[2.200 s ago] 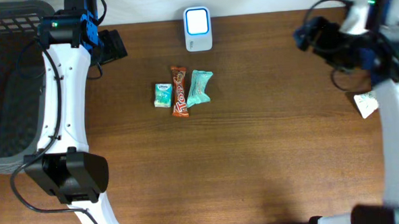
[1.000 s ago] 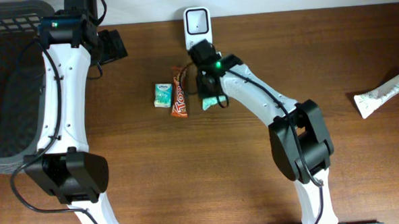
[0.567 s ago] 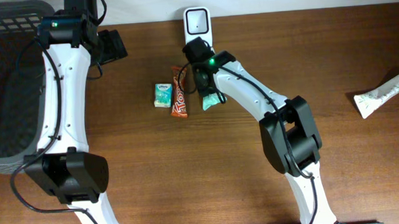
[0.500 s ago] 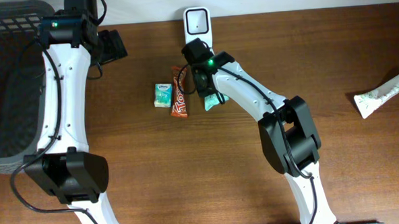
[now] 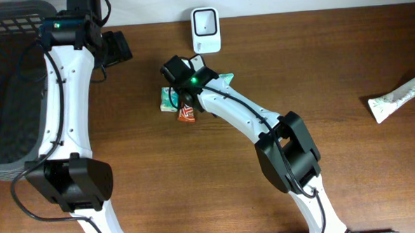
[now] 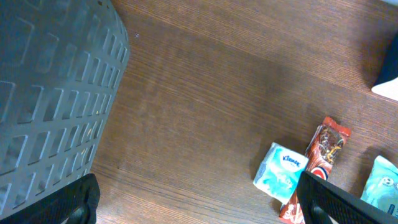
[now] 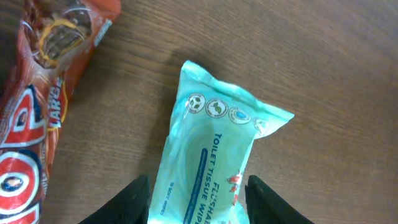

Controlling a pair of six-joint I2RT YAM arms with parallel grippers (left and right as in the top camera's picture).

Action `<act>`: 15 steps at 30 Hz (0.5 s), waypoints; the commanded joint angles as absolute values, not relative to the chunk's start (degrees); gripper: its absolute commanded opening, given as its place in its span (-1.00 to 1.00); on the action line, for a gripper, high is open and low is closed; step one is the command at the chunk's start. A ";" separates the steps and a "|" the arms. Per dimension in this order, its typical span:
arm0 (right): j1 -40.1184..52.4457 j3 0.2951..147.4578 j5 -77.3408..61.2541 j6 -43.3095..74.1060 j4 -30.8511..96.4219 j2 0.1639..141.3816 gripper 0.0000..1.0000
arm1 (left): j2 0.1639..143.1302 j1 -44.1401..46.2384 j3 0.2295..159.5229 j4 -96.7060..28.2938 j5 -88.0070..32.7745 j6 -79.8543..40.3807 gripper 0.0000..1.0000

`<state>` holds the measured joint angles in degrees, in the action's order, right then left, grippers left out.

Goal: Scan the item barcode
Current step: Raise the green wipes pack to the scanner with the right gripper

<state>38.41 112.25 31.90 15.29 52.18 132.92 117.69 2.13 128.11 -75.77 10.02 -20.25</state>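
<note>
Three items lie in a row below the white scanner point(image 5: 205, 29). They are a small teal tissue pack point(image 5: 168, 98) point(image 6: 281, 176), a red-brown chocolate bar point(image 5: 186, 115) point(image 6: 323, 152) point(image 7: 37, 124) and a teal wipes pack point(image 5: 224, 78) point(image 7: 211, 155). My right gripper point(image 7: 198, 183) is open, one finger close beside each long edge of the wipes pack, which lies flat on the wood. In the overhead view the right arm's wrist point(image 5: 190, 80) covers most of that pack. My left gripper point(image 6: 199, 205) point(image 5: 117, 47) stands wide open over bare wood at the back left, holding nothing.
A dark grey mesh basket point(image 5: 9, 83) point(image 6: 50, 93) fills the left edge of the table. A white tube point(image 5: 400, 97) lies at the far right. The right arm stretches diagonally from the front middle to the items.
The right arm's wrist has swung left, from the back right of the table to over the chocolate bar and the wipes pack. The left arm has not moved.
</note>
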 commanded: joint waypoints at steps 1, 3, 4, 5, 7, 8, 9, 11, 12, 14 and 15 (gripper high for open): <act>37.69 107.83 32.56 17.02 50.89 132.62 -0.03 | 117.71 2.07 128.16 -75.68 9.87 -20.78 0.98; 37.01 105.58 32.38 17.04 49.54 132.62 -0.03 | 117.71 2.07 128.16 -75.68 9.87 -20.78 0.98; 36.23 104.92 31.33 17.04 49.23 132.62 -0.03 | 117.71 2.07 128.16 -75.68 9.87 -20.78 0.98; 35.66 104.88 30.30 17.02 49.25 132.62 -0.03 | 117.71 2.07 128.16 -75.68 9.87 -20.78 0.98; 33.95 104.88 26.61 17.02 48.82 132.62 -0.28 | 117.71 2.07 128.16 -75.68 9.87 -20.78 0.98; 33.21 104.90 25.17 17.02 48.64 132.62 -0.33 | 117.71 2.07 128.16 -75.68 9.87 -20.78 0.98; 32.77 104.90 24.27 16.99 48.62 132.60 -0.39 | 117.71 2.07 128.16 -75.68 9.87 -20.78 0.98; 31.09 105.08 21.67 16.97 48.69 132.57 -0.73 | 117.71 2.07 128.16 -75.68 9.87 -20.78 0.98; 30.63 105.36 20.71 16.97 48.69 132.57 -0.92 | 117.71 2.07 128.18 -75.68 9.87 -20.78 0.98; 30.00 109.14 19.03 16.93 50.39 131.90 -0.92 | 117.71 2.07 128.18 -75.68 9.87 -20.78 0.98; 29.91 111.63 19.03 16.73 51.27 131.41 -0.92 | 117.71 2.07 128.18 -75.68 9.87 -20.78 0.98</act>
